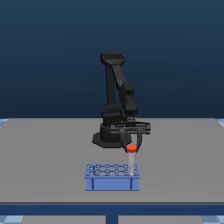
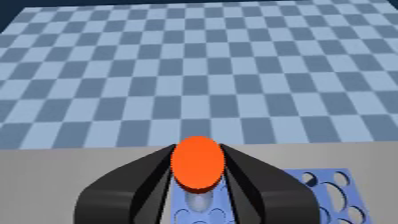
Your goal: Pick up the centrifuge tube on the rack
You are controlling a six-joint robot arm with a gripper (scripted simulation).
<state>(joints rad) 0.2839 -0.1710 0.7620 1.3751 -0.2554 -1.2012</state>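
Observation:
In the exterior view the black arm's gripper (image 1: 131,146) hangs over the rack's end at the exterior view's right, shut on the centrifuge tube (image 1: 132,159) at its orange-red cap. The whitish tube hangs upright, its lower end at the level of the top of the blue rack (image 1: 111,177). In the wrist view the orange cap of the centrifuge tube (image 2: 197,162) sits squeezed between the two black fingers (image 2: 133,192) of the gripper (image 2: 197,172). A corner of the rack (image 2: 338,176) with its round holes shows beside them.
The rack stands on a grey table (image 1: 45,160) near its front edge. The arm's black base (image 1: 106,137) sits behind the rack. A blue-and-white checkered floor (image 2: 195,70) lies beyond the table edge.

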